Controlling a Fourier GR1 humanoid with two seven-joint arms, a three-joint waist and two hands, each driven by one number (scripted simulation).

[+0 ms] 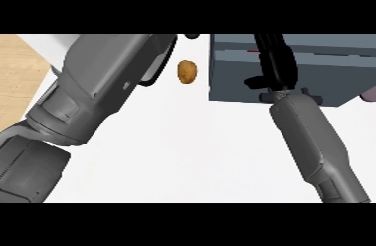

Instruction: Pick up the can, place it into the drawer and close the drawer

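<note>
Presumably the right hand [275, 65] hangs over the drawer [234, 76] at the counter's [191, 150] far edge to deposit the can, though its grasp cannot be told

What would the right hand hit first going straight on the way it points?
The blue-grey drawer: the right hand points away from the robot and overlaps it. Above it or inside it, I cannot tell.

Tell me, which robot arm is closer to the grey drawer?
Right. The right robot hand is over the drawer; the left arm is off to its left, beyond the potato.
</note>
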